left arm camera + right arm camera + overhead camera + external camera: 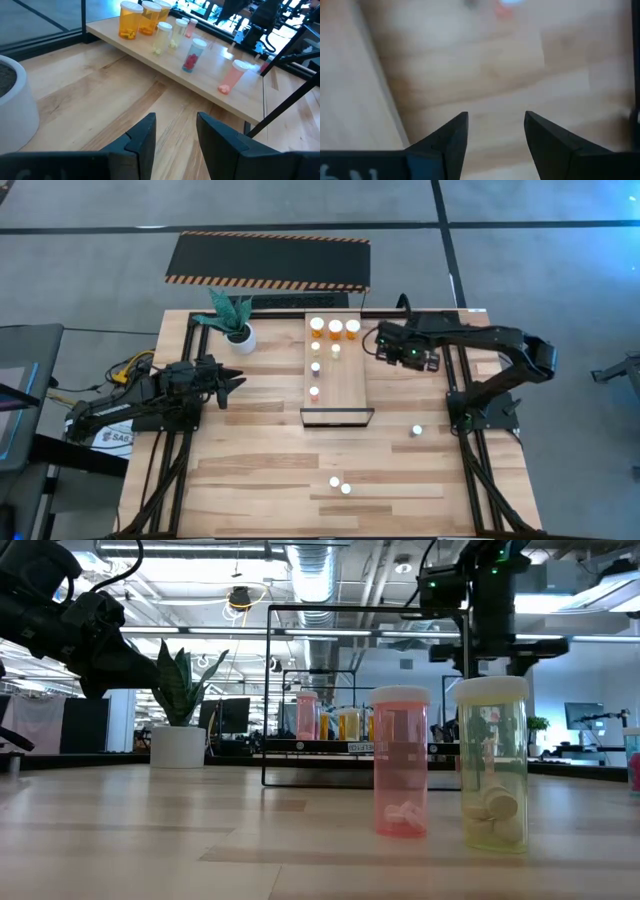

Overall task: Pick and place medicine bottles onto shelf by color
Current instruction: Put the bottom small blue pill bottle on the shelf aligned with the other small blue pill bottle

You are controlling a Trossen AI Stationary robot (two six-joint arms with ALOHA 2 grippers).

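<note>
Well under way, by the look of things. On the shelf [338, 385]: three larger orange bottles [335, 328] in a row along its far short end, two small yellowish bottles [335, 349] just nearer, then a purple bottle [315, 367] and a pink bottle [314, 392] in line along its left edge toward the dark frame at its near short end. Seven bottles placed, grouped by colour as far as can be judged.

Still loose on the counter [250, 470]: a pink and a yellowish bottle [340, 485] standing side by side near the middle of the near edge, close up in the low view as pink [400, 762] and yellow-green [492, 764]; and one more bottle [417, 430] toward the right edge, beside the right arm's base, colour too small to tell; and a pink one off the shelf's right edge, under the right arm. Four left to shelve, eleven bottles counted in all.

Right tool [384, 348] hovering just off the shelf's right edge near the far end, fingers [455, 137] parted over bare wood, nothing between them. Left tool [232, 383] waiting over the counter's left half, well apart from the shelf, fingers [145, 137] likewise apart and empty.

Also on the counter: one white pot with a green plant [238, 330] near the far left corner.
</note>
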